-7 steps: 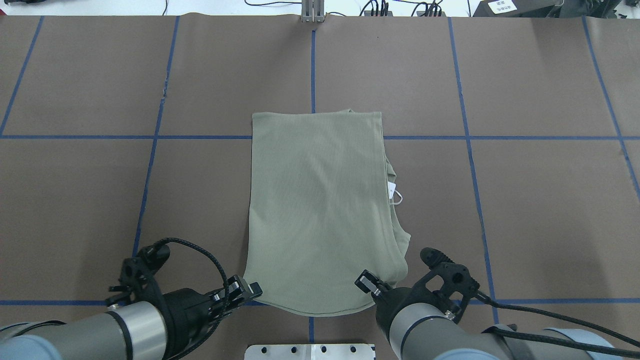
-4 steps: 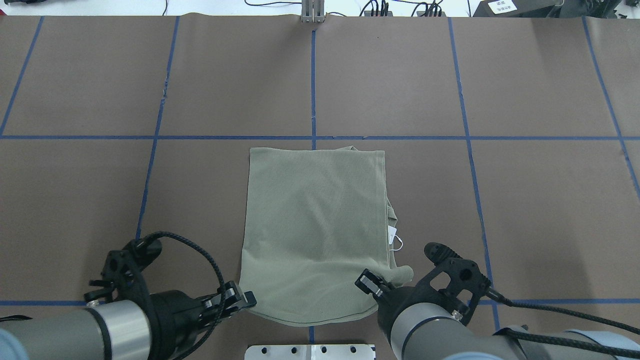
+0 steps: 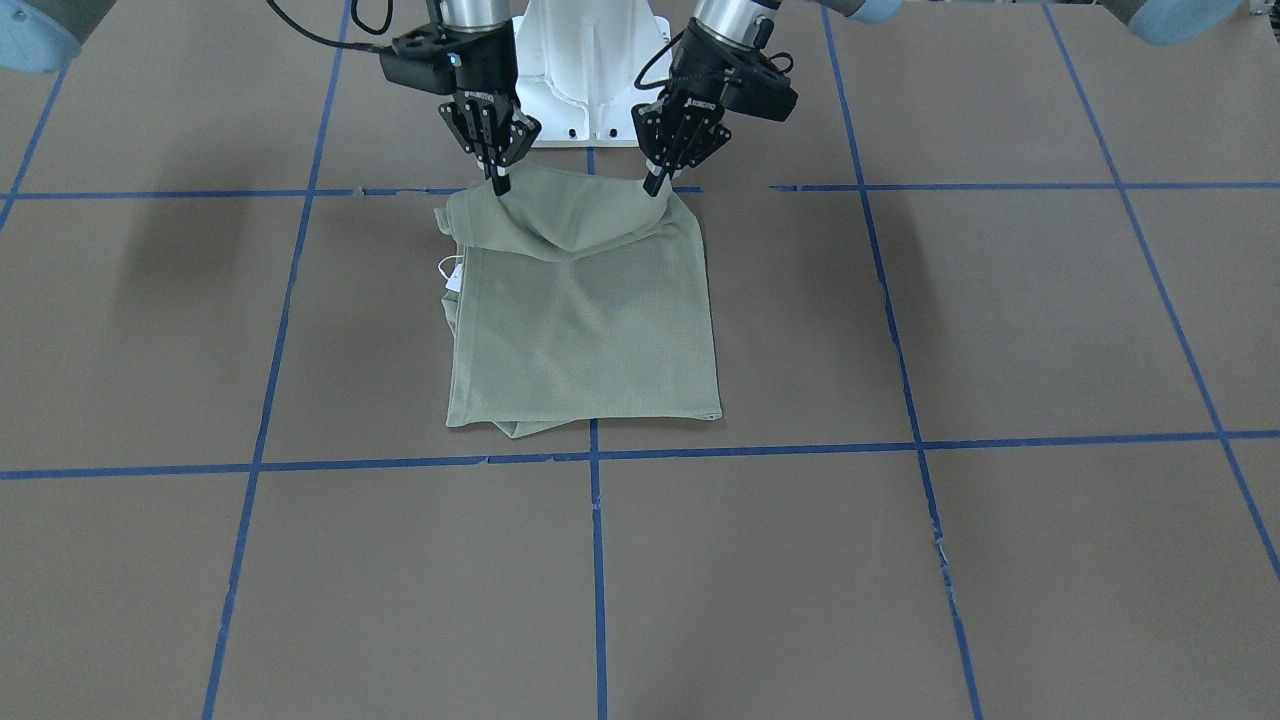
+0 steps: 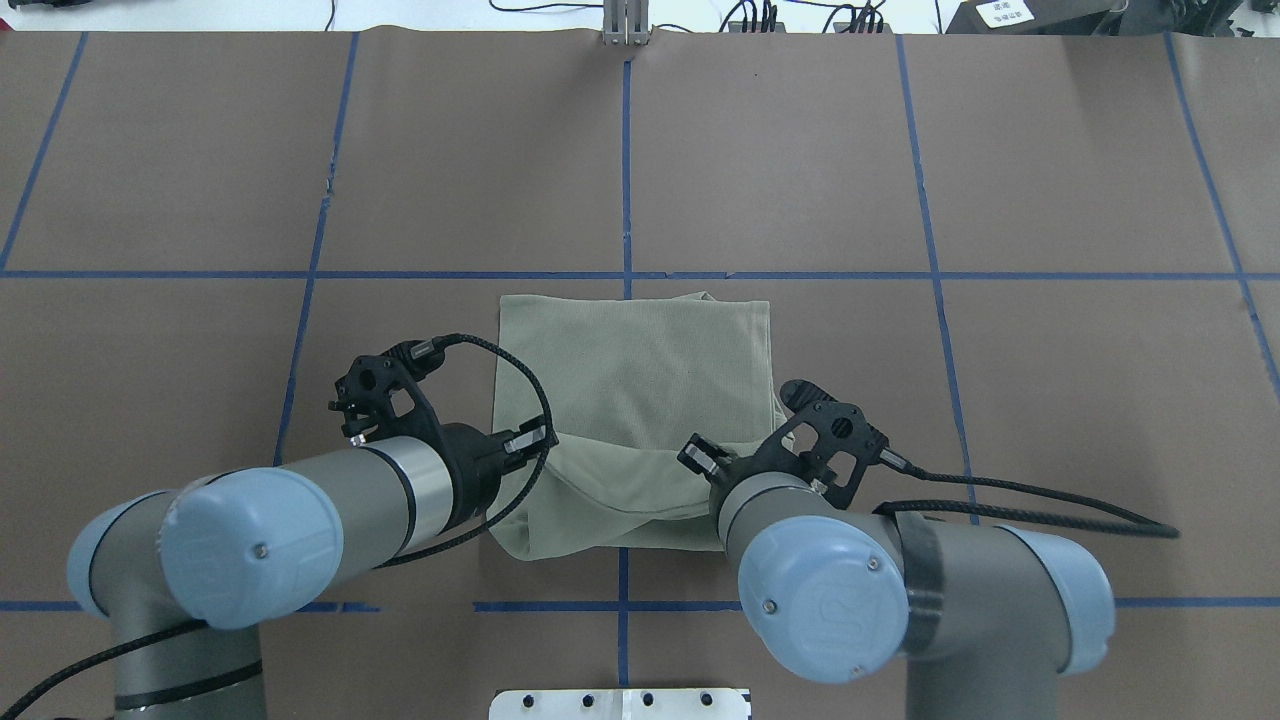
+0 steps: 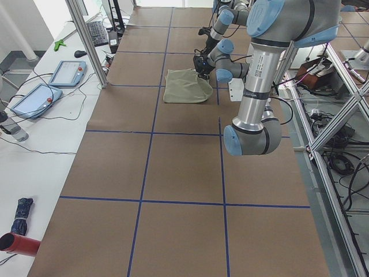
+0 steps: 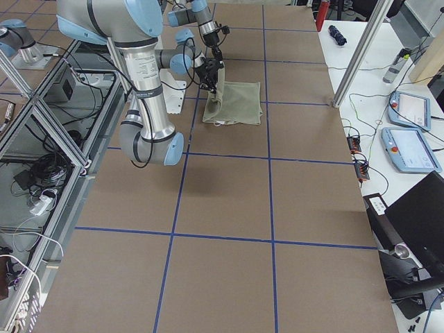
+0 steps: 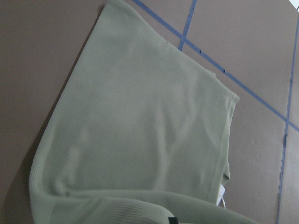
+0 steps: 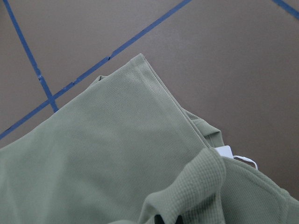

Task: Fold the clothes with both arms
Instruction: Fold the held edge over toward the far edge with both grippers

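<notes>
Left tool (image 3: 653, 186), right tool (image 3: 498, 183) now raised, shirt (image 3: 590, 320) hem carried forward

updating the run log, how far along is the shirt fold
Done: the olive-green knit long-sleeve shirt already lies as a narrow rectangle, no sleeve sticking out. In hand: the black left gripper and black right gripper each pinch a near hem corner, raised above the brown table. Left: carry the hem over to the far edge, lay it down, release.
</notes>
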